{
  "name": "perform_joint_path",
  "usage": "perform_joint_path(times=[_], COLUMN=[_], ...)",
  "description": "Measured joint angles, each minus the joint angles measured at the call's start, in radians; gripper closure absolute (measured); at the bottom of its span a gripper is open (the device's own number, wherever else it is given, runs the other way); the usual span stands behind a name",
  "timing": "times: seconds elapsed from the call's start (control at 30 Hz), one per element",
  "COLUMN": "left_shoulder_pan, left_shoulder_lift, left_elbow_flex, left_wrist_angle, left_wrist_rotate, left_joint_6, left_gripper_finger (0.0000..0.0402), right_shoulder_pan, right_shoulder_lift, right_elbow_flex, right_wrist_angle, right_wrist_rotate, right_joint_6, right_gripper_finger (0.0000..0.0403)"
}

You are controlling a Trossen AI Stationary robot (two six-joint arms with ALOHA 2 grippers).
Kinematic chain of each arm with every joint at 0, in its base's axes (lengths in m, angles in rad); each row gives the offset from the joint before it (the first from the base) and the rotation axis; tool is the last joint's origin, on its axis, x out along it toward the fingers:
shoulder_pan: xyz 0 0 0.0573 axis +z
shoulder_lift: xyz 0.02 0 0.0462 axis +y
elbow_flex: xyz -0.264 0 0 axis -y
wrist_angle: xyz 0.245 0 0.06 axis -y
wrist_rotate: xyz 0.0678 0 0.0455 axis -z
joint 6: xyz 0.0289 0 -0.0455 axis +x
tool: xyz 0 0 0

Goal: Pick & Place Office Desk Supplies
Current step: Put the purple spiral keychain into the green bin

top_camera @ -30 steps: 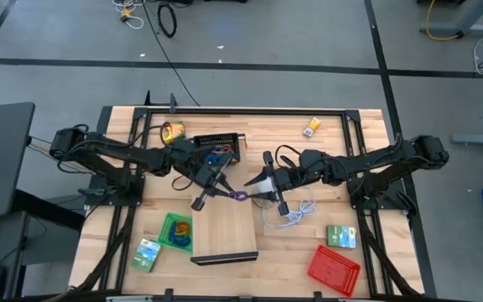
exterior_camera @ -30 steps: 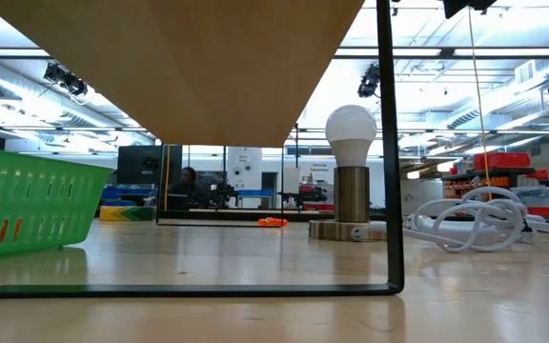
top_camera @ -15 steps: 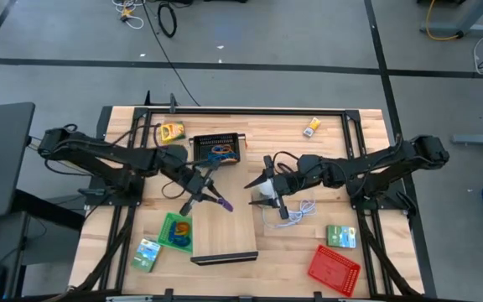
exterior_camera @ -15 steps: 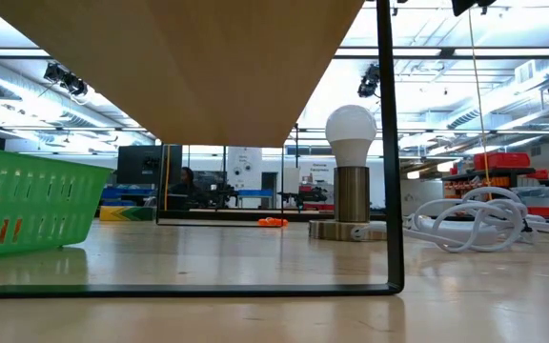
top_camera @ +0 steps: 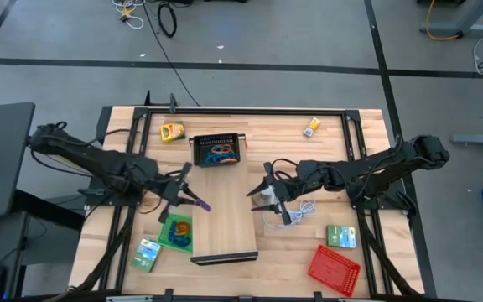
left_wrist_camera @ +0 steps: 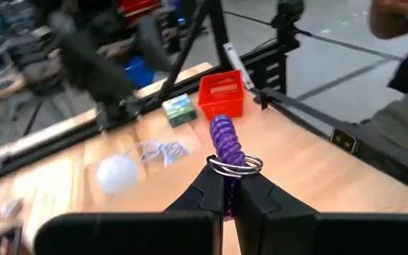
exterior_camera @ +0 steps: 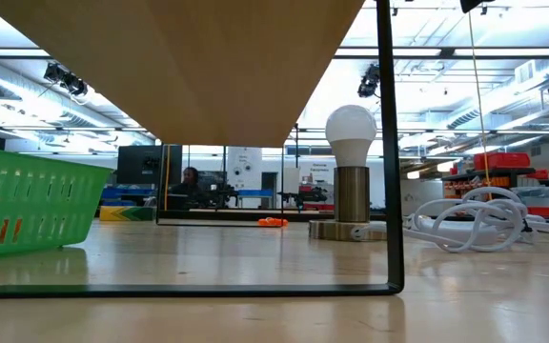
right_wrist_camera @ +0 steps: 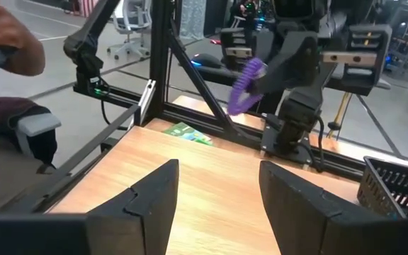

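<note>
The left hand (top_camera: 193, 201) is clamped on a purple clip (left_wrist_camera: 226, 144), a coiled loop that stands up from the closed fingertips in the left wrist view. In the high view the clip (top_camera: 202, 205) shows as a small purple fleck at the hand's tip, held above the tabletop (top_camera: 342, 147) just beside the green tray (top_camera: 177, 232), at the wooden board's (top_camera: 225, 228) left edge.

The step in hand looks like the carry: the clip is gripped and on its way to a container. The green tray is the nearest one, so the next move probably calls for bringing the hand over that tray, lowering, and letting go (the black tray (top_camera: 219, 149) behind already holds coloured loops, so it could be the goal instead; I cannot say which).

The right hand (top_camera: 267, 194) sits mid-table by the white bulb (top_camera: 267, 202) and cable, its fingers (right_wrist_camera: 152, 198) apart and holding nothing.

A second ago both hands met over the board's right side with the clip between them. Since then the left arm has drawn back and leftward with the clip, and the right hand has released and eased back a little.
</note>
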Motion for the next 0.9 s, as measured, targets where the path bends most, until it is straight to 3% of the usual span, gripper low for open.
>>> perform_joint_path(times=[0.2, 0.47, 0.7, 0.9], left_shoulder_pan=[-0.079, -0.225, -0.345, -0.431], left_shoulder_lift=[-0.165, -0.326, -0.297, -0.201], left_elbow_flex=[-0.116, -0.146, -0.147, -0.147], left_wrist_angle=[-0.037, -0.348, -0.495, -0.509], left_wrist_rotate=[-0.091, -0.219, -0.253, -0.278], left_joint_6=[-0.144, -0.403, -0.589, -0.682], left_gripper_finger=[0.0389, 0.0389, 0.0389, 0.0389], right_shoulder_pan=[0.001, 0.001, 0.001, 0.001], right_shoulder_lift=[0.0, 0.0, 0.0, 0.0], right_elbow_flex=[0.0, 0.0, 0.0, 0.0], right_wrist_angle=[0.001, -0.004, -0.013, -0.014], right_wrist_rotate=[-0.004, -0.006, -0.006, -0.006], right_joint_6=[0.023, 0.065, 0.076, 0.095], right_gripper_finger=[0.0199, 0.0199, 0.0199, 0.0199])
